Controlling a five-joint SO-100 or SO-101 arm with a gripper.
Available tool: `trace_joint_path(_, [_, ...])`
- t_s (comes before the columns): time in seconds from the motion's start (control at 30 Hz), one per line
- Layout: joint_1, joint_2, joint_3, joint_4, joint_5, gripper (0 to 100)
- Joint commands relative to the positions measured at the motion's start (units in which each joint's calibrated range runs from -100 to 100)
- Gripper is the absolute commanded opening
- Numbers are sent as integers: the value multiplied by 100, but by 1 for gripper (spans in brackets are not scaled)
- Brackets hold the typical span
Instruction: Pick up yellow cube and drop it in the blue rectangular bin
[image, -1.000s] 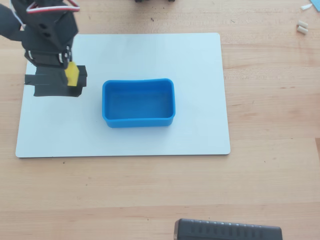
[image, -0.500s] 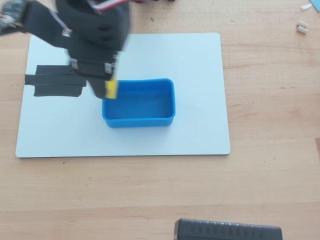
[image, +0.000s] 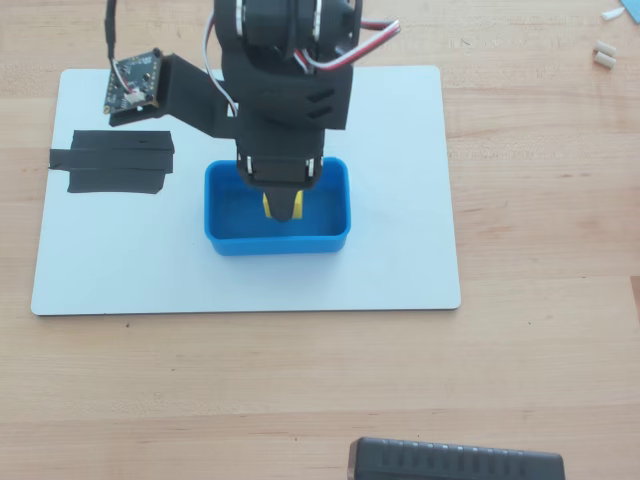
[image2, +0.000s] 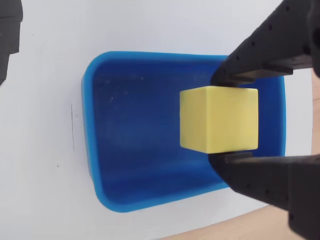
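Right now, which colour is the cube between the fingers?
Plain yellow: the yellow cube, held over the blue rectangular bin. Best seen in the wrist view.

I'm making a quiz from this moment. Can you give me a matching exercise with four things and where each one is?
Things:
1. yellow cube
2. blue rectangular bin
3. black tape
4. white board

Places:
A. flat on the wooden table
B. between the fingers of the claw
C. near the board's left edge in the overhead view
D. below the claw, on the board

Pairs: 1-B, 2-D, 3-C, 4-A
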Motion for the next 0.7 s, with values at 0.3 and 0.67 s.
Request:
trace_joint_path(0.3, [-27, -639, 54, -89, 0, 25])
trace_joint_path(0.67, [-62, -1986, 99, 489, -20, 15])
